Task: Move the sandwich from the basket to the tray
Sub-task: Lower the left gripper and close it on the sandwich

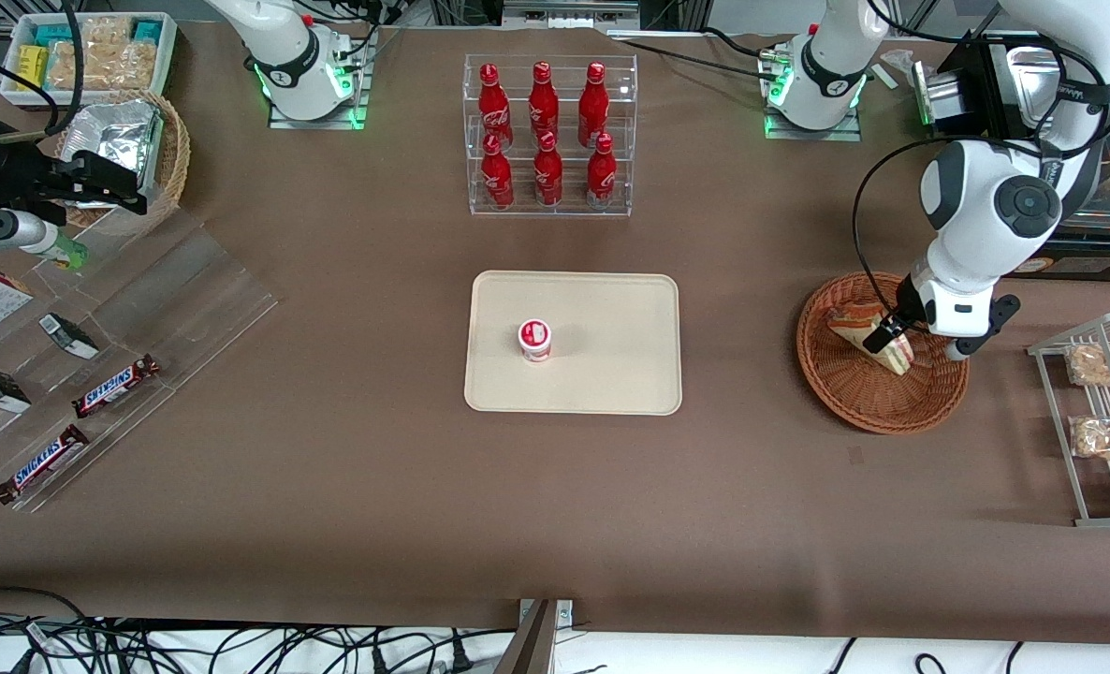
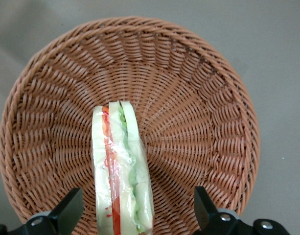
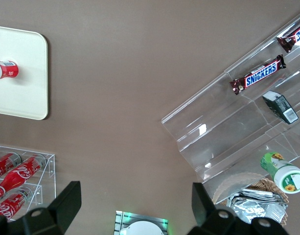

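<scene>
1. While the fingers (image 2: pixel 66 215) stand wide apart, one on each flank of the sandwich (image 2: pixel 121 171) and touching neither, the thing to do, I'd say, is sink a little lower and then close evenly on the two bread faces.
2. The gripper (image 1: pixel 892 334) hangs low over the basket (image 1: pixel 878 393), and the sandwich lies in it on its edge, layers showing, nearer one finger than the other; I'd shift to centre it first so it doesn't tip when squeezed.
3. A soft squeeze seems wise, since bread in clear wrap will squash or slip.
4. The tray (image 1: pixel 602 374) sits mid-table, well apart from the basket, with a small red-and-white cup (image 1: pixel 535 339) on it; I'd aim for bare tray beside the cup.
5. Hard to see: the arm covers part of the sandwich from the front, and how deep the fingers sit I cannot tell.
</scene>
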`<control>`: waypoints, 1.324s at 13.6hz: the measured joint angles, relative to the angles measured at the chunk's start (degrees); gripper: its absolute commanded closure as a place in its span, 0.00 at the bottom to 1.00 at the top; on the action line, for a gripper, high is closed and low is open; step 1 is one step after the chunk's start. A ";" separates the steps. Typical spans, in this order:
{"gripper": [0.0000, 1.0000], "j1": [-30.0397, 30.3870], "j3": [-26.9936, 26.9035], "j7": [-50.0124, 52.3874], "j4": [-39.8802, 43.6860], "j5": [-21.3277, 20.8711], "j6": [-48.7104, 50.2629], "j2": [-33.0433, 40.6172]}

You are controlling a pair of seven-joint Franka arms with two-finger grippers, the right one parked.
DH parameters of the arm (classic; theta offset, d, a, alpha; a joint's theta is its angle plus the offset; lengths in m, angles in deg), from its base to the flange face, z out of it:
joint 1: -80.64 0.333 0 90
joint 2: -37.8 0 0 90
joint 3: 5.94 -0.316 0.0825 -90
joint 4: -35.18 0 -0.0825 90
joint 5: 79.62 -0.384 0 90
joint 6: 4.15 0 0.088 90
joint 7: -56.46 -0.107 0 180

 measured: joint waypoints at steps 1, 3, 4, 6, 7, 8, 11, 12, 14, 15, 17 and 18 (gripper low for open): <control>0.00 0.00 0.00 0.04 -0.60 0.00 -0.77 0.01; 0.00 0.03 0.00 0.14 -1.87 0.00 -2.12 -0.04; 0.00 0.05 0.00 0.18 -2.49 0.00 -2.93 -0.14; 0.00 0.08 -0.03 0.21 -3.59 0.00 -4.63 -0.56; 0.00 0.08 -0.03 0.21 -3.99 0.00 -5.15 -0.84; 0.00 0.08 -0.03 0.22 -4.18 0.00 -5.34 -1.22; 0.00 0.53 -0.06 0.29 -4.20 -1.24 -6.31 -2.28; 0.00 1.01 -0.06 0.29 -4.20 -1.65 -6.40 -2.31; 0.00 1.62 -0.07 0.25 -4.17 -1.94 -6.70 -2.31; 0.00 1.64 -0.06 0.25 -4.15 -1.94 -6.78 -2.31; 0.30 1.64 -0.06 0.25 -4.15 -1.94 -6.83 -2.31; 0.51 1.64 -0.06 0.27 -4.15 -1.94 -6.83 -2.31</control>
